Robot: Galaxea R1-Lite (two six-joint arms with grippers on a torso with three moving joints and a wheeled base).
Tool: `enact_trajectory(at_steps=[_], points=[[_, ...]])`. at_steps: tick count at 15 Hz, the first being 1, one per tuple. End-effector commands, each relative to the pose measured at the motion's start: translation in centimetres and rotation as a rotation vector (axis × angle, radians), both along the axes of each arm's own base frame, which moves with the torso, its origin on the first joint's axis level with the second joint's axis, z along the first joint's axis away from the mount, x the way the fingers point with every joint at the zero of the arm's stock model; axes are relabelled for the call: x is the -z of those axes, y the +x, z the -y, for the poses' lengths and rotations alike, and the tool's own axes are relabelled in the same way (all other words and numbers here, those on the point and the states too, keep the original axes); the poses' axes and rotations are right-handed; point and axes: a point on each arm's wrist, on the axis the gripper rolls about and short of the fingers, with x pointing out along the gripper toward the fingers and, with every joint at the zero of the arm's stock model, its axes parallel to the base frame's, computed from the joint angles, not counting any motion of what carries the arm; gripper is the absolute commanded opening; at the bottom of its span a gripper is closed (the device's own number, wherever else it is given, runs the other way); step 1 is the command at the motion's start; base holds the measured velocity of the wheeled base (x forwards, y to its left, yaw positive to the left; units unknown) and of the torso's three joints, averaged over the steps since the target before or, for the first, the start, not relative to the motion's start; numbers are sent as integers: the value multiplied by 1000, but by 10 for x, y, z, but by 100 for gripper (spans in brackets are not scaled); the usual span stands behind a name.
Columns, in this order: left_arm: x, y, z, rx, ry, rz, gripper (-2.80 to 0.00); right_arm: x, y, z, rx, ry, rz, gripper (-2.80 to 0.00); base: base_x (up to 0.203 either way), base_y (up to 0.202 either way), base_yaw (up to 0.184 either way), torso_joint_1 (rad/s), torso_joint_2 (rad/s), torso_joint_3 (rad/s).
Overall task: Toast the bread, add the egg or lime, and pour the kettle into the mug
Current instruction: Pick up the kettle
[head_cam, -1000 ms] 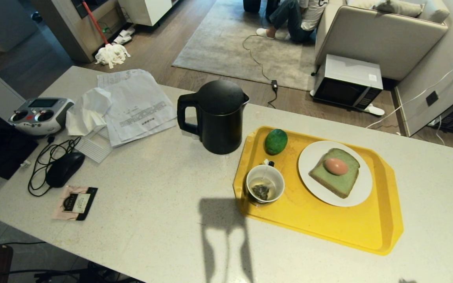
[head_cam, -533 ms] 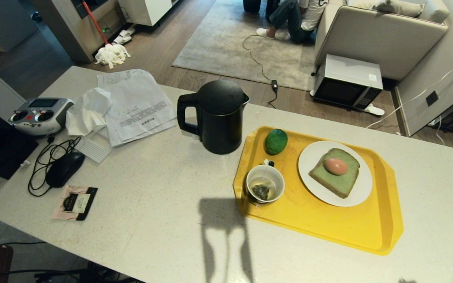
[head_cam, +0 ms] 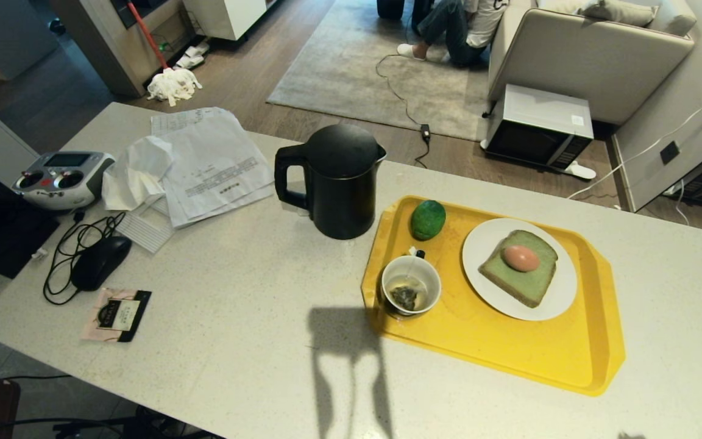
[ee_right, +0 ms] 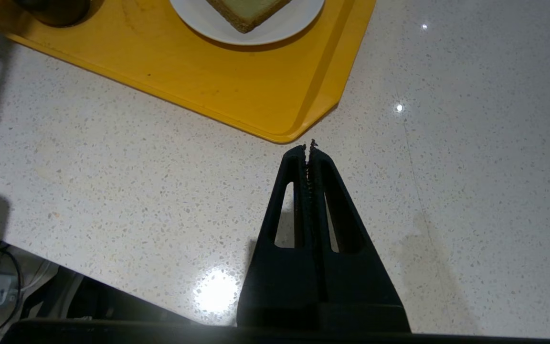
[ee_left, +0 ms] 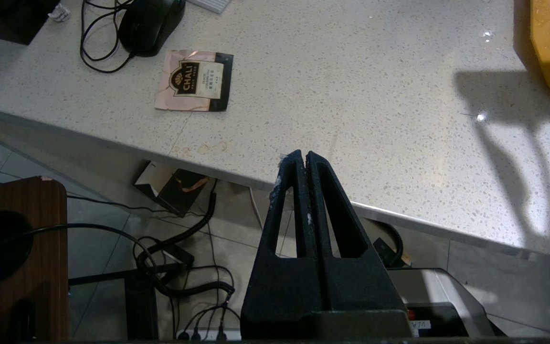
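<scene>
Reading my right gripper (ee_right: 309, 147) nearer the yellow plastic tray (ee_right: 237, 91) at the counter's near edge; both jaws pinched closed, empty, left gripper (ee_left: 302, 157) too.

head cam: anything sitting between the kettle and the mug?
Nothing stands between them. In the head view, only bare countertop and the yellow tray's rim lie between the kettle and the mug.

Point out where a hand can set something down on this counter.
Bare counter between computer mouse, kettle and tray; also the tray's near end. Crowded: papers and remote controller far left; mug, lime, plate.
</scene>
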Motion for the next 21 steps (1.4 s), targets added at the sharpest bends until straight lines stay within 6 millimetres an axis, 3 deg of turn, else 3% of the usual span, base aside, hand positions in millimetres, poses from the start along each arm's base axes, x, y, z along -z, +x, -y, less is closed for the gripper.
enact_trajectory(at_steps=[1, 6, 13, 21], points=[[0, 0, 0, -1, 0, 1, -280, 0, 0, 0, -1, 0, -2, -280, 0, 0, 0, 0, 0, 0], [0, -1, 0, 2, 17, -14, -280, 0, 0, 0, 0, 0, -3, -280, 0, 0, 0, 0, 0, 0], [-15, -4, 0, 15, 34, -40, -280, 0, 0, 0, -1, 0, -2, -280, 0, 0, 0, 0, 0, 0], [-102, 7, 0, 25, 38, 0, -280, 0, 0, 0, 0, 0, -2, -280, 0, 0, 0, 0, 0, 0]])
